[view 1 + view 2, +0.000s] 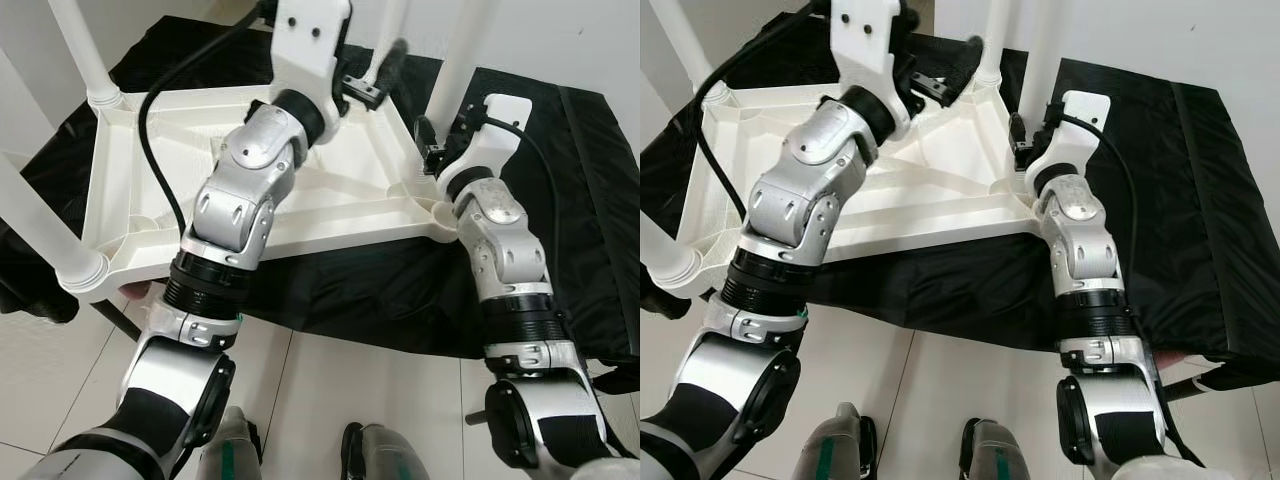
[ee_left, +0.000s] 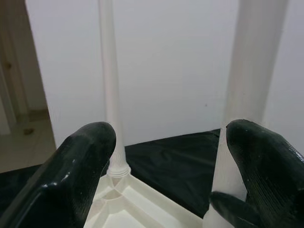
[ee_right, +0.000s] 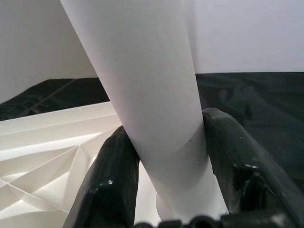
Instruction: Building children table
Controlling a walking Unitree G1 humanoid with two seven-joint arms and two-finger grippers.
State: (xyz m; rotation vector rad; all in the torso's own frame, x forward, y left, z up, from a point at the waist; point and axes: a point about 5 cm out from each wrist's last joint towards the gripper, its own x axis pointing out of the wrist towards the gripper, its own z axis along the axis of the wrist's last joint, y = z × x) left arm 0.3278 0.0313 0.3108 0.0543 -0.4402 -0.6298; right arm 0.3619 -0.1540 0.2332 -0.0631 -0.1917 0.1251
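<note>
Upside down on the black cloth (image 1: 560, 180), the white table top (image 1: 330, 195) stands with its legs up.
Right gripper (image 3: 171, 166) clamps a leg over the near corner; left gripper (image 2: 166, 161) hovers spread above the top's far edge.

Smooth white plastic table (image 1: 330, 190); black cloth (image 1: 590, 200)

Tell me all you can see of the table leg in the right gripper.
The table leg is a smooth white tube, plastic by its look, held over the near right corner of the upturned white tabletop. The right gripper is shut on it just above its lower end, one black finger on each side. Its top runs out of frame.
</note>
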